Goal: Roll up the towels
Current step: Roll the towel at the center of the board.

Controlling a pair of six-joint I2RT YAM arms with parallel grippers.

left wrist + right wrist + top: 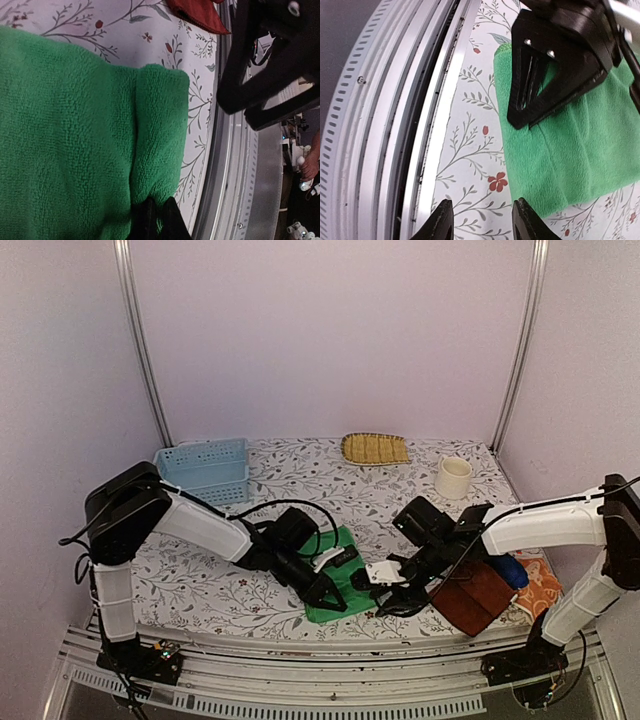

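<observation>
Where two arms [200, 525] [545, 523] reach, four towels [330, 610] [475, 602] [509, 571] [547, 587].

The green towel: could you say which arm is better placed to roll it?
Probably left: the left gripper is shut on the green towel, at its fold; the right gripper hangs open beside it, empty.

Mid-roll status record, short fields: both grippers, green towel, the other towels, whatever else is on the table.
left gripper: shut, pinching the green towel at its folded edge
right gripper: open, empty, over the table beside that towel's corner
green towel: one edge folded over, not yet rolled
other towels: reddish-brown towel, blue towel, orange towel, bunched near right
far side: basket, straw tray, cup
</observation>
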